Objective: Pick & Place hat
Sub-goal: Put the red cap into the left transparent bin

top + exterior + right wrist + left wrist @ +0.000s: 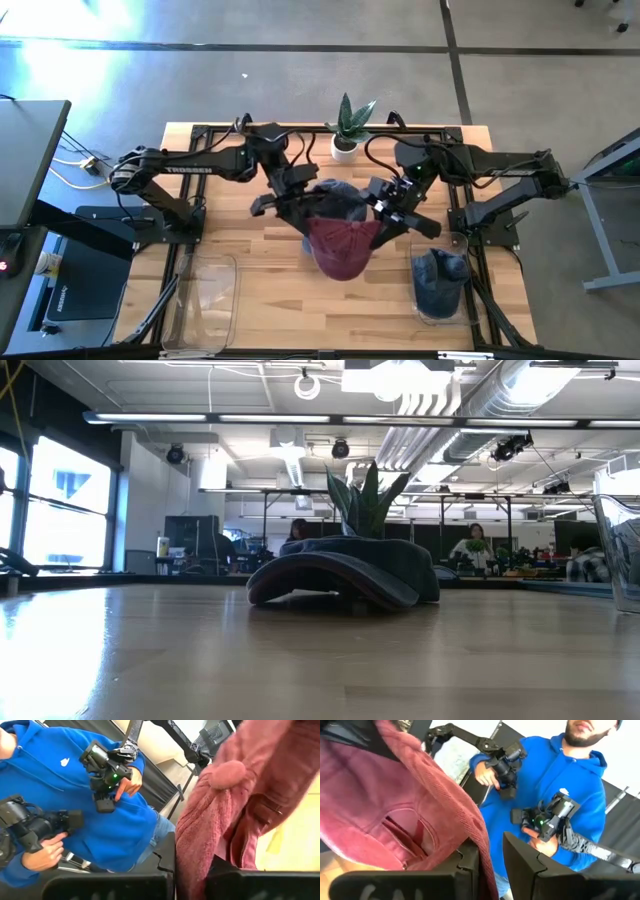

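A dark red hat (pixel 340 250) hangs above the middle of the table between my two grippers. My left gripper (pixel 303 213) is part open on its left side and my right gripper (pixel 383 222) is shut on its right side; both point roughly level. Behind it, a blue denim hat (pixel 345 575) lies on the wooden table, crown up. Neither gripper shows in the low view. My left gripper has the red hat's rim edge (pixel 482 845) between its two fingers, coming level from the table's left. The cloth lies against one finger (pixel 466 865), with a small gap at the other. The hat is lifted clear of the table. My right gripper pinches a bunched fold of the red hat's rim (pixel 200 855) between its two fingers (pixel 165 860), coming from the table's right and slanting a little downward. Several layers are gathered there. The hat hangs clear of the table.
A clear bin (pixel 440 285) at the near right holds a dark blue hat; another clear bin (pixel 205 295) stands at the near left. A potted plant (pixel 350 125) stands at the far edge. A person in a blue hoodie (pixel 560 785) stands beyond the near edge.
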Controlling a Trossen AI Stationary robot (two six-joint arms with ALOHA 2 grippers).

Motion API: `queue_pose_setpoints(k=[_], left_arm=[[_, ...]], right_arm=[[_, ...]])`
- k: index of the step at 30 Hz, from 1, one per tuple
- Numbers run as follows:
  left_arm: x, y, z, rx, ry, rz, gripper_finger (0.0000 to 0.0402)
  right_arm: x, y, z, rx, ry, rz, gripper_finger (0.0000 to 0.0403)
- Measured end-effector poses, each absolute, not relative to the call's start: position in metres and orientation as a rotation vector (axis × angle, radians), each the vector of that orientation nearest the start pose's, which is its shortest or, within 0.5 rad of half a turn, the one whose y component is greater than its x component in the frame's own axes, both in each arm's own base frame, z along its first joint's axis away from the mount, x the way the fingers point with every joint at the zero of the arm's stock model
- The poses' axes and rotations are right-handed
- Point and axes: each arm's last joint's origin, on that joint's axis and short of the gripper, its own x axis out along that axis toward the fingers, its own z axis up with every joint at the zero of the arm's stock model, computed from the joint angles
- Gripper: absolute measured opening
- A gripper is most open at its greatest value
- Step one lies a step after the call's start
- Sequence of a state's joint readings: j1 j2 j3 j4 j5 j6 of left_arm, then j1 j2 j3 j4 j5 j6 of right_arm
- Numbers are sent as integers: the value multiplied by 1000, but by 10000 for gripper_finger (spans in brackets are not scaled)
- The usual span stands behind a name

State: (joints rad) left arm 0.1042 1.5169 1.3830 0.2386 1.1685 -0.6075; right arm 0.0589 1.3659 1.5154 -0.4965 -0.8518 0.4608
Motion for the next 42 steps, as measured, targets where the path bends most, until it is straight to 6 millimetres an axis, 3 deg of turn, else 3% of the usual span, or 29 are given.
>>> queue_pose_setpoints(k=[4,8,13,17,24,31,37,42], left_arm=[[343,28,393,-531,252,-953,107],[351,43,388,-599,232,-842,173],[364,35,387,-601,132,-787,251],[372,16,386,-591,78,-837,284],[386,1,373,-639,79,-811,292],[395,7,357,-662,141,-756,292],[394,7,361,-642,104,-758,292],[401,7,351,-656,128,-765,292]], right_arm=[[280,38,429,544,519,797,6],[281,38,429,530,510,779,7],[282,36,427,483,492,715,5],[281,34,420,448,534,632,8],[280,34,417,430,557,613,7],[278,38,418,465,577,691,4],[278,46,422,456,543,749,11],[281,50,424,462,521,781,5]])
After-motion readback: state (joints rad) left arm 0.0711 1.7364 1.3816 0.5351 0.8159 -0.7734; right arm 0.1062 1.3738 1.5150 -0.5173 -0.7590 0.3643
